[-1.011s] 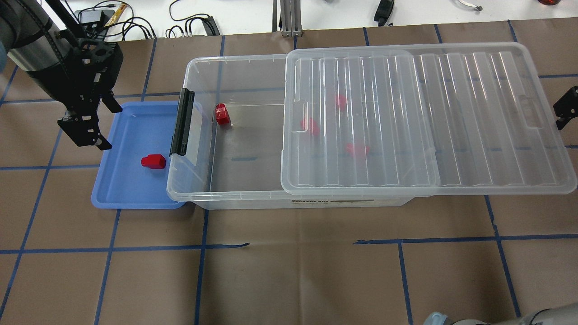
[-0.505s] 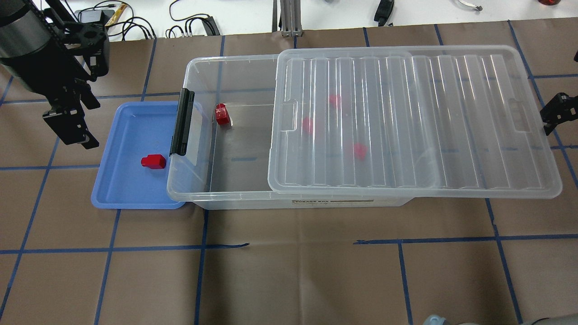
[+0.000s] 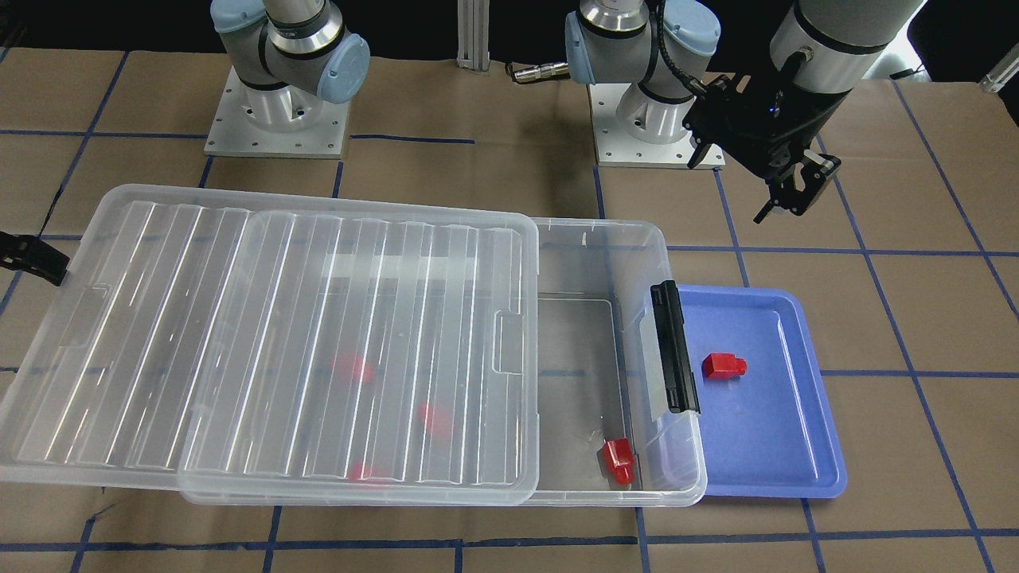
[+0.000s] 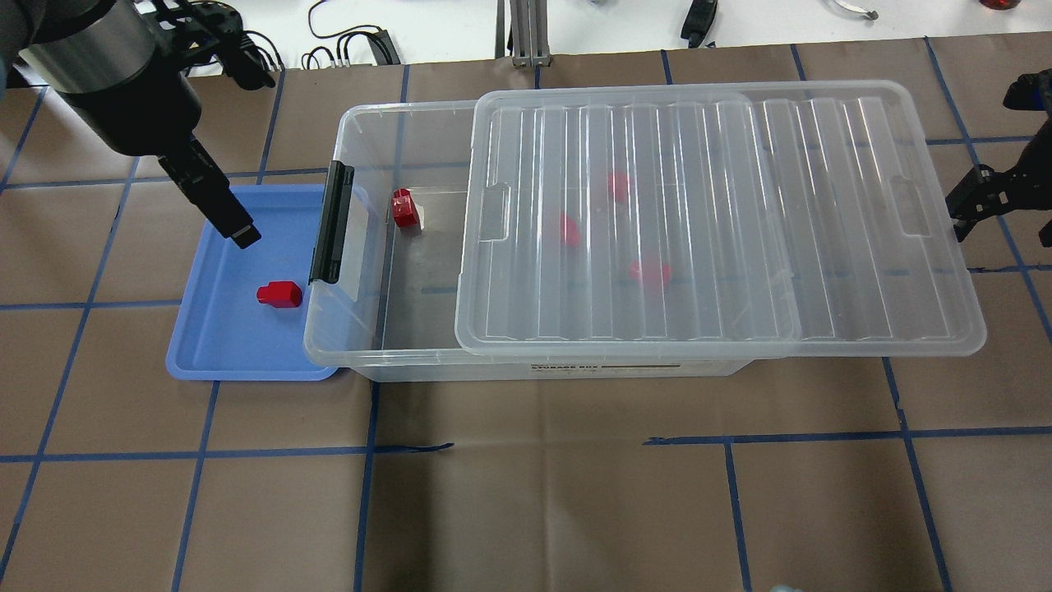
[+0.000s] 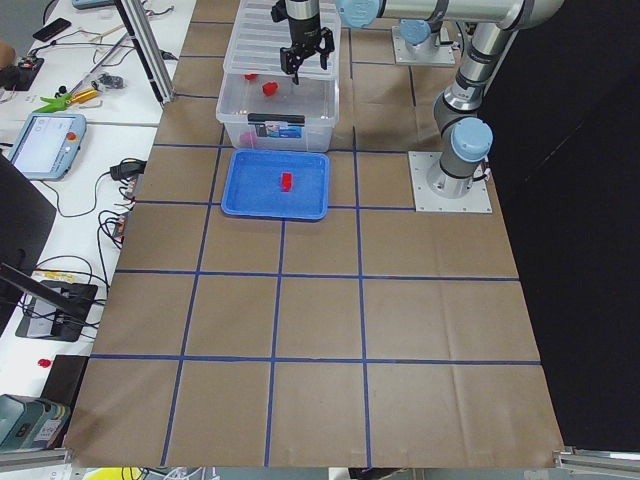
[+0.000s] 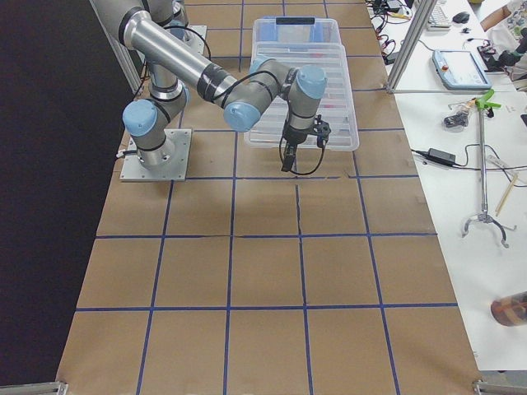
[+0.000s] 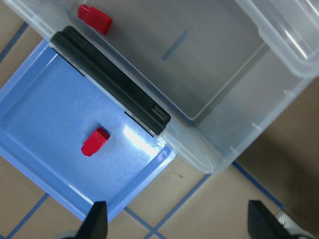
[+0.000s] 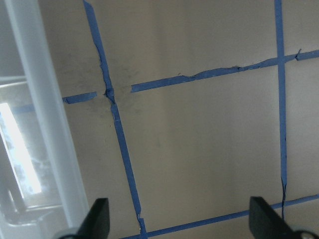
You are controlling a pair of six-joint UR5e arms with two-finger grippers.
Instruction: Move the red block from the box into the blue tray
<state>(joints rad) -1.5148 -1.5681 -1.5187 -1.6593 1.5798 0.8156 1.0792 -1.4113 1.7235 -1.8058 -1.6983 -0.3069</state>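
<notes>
One red block lies in the blue tray, also seen in the left wrist view. Another red block lies in the uncovered left end of the clear box. Three more show dimly under the ribbed lid, which rests askew over the box's right part. My left gripper is open and empty, high above the tray's back edge. My right gripper is open and empty, beside the lid's right end.
The box's black latch overhangs the tray's right side. Brown paper with blue tape lines covers the table. Cables and tools lie on the white bench behind. Both arm bases stand at the robot's side.
The lid has slid left across the box, covering more of it, with my right gripper following at its right end. My left arm has risen and swung right, toward the box.
</notes>
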